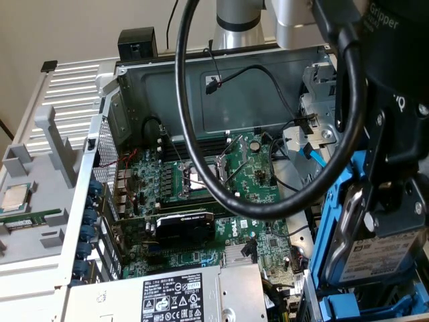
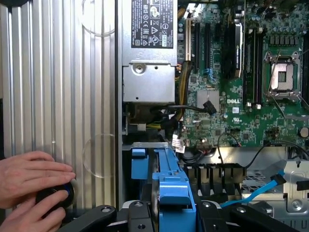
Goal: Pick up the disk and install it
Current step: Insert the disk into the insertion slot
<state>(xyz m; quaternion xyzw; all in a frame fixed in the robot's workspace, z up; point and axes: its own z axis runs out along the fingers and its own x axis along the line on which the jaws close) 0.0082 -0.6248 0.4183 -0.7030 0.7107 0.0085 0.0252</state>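
Blue plastic wraps a silver metal hard drive, the disk (image 1: 383, 258), which hangs clamped in the black gripper (image 2: 171, 217). The fingers are closed on it from both sides, pressing the carrier frame (image 1: 335, 221).

The disk stands on edge directly under the gripper. Its broad faces are upright and its long axis appears to run downward, away from the wrist and toward the open computer case (image 1: 201, 80). From the wrist camera only its thin blue edge shows between the two fingers. One flat face carries a white barcode label over smooth, dull metal, and the frame around it is glossy and chunky with squared corners.

Below and beyond the fingertips lies a green motherboard (image 1: 228, 174), crowded with small parts and dark slots. A grey sheet-metal power supply (image 1: 167, 295) with a black-and-white label sits near the gripper, toward the exterior view's left. A thick black cable (image 1: 184, 121) loops in a wide arc from the arm across the front of the case.

Beside the gripper, on a ribbed silver panel (image 2: 58, 72), a person's hands (image 2: 31, 174) rest on a round black knob (image 2: 55, 195).
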